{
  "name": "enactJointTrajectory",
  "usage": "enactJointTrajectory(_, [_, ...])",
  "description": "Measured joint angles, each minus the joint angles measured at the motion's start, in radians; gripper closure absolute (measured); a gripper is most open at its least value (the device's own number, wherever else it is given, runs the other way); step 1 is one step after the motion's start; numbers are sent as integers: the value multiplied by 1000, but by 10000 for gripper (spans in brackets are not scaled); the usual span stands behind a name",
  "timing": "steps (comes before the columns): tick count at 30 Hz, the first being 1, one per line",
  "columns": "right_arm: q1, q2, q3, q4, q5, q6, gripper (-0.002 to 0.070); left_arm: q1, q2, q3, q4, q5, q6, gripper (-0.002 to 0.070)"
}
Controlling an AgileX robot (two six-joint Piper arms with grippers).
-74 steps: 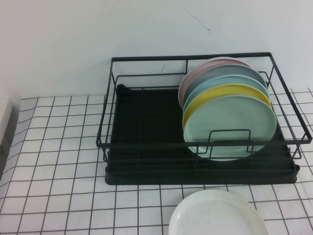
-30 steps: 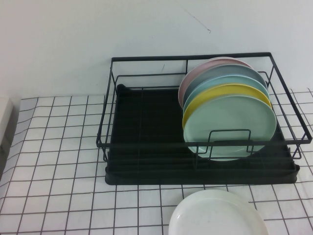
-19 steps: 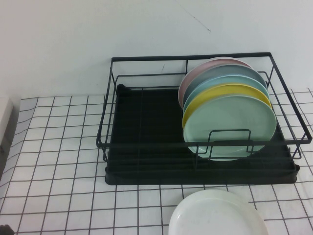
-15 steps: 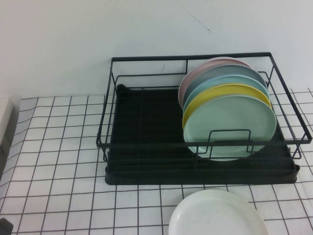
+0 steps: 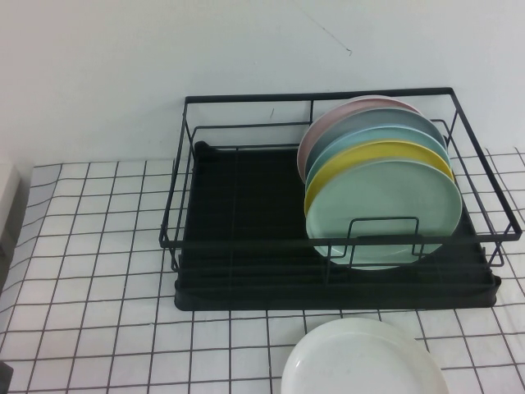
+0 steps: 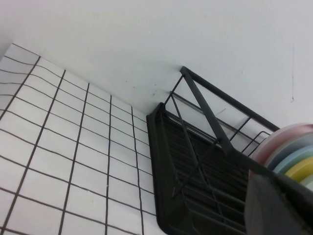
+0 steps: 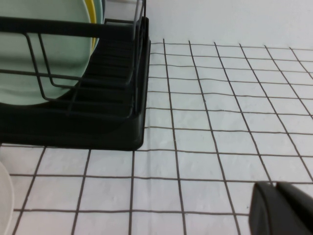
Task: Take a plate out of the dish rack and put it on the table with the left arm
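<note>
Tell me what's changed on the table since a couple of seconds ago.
A dark bit of the left arm has crept into the high view's bottom left corner. The left gripper is shut, holding nothing. The plate still stands in the dish rack; the right gripper idles.

One dish rack [image 5: 246, 246] sits on the gridded surface [image 5: 90, 246]. Five plates stand in it, front to back: one pale mint-green plate [image 5: 385, 209], one yellow plate [image 5: 369, 154], one turquoise plate [image 5: 349, 141], one grey-blue plate [image 5: 361, 123] and one pink plate [image 5: 328, 123]. One white plate [image 5: 361, 361] lies flat outside the rack, making six plates in all.
</note>
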Motion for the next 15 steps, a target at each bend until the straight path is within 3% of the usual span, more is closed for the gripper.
enactJointTrajectory(5, [0,0,0,0,0,0,678,0,16,-38,0,80,16,678])
enactJointTrajectory(15, [0,0,0,0,0,0,678,0,395,-415,24,560,320,678])
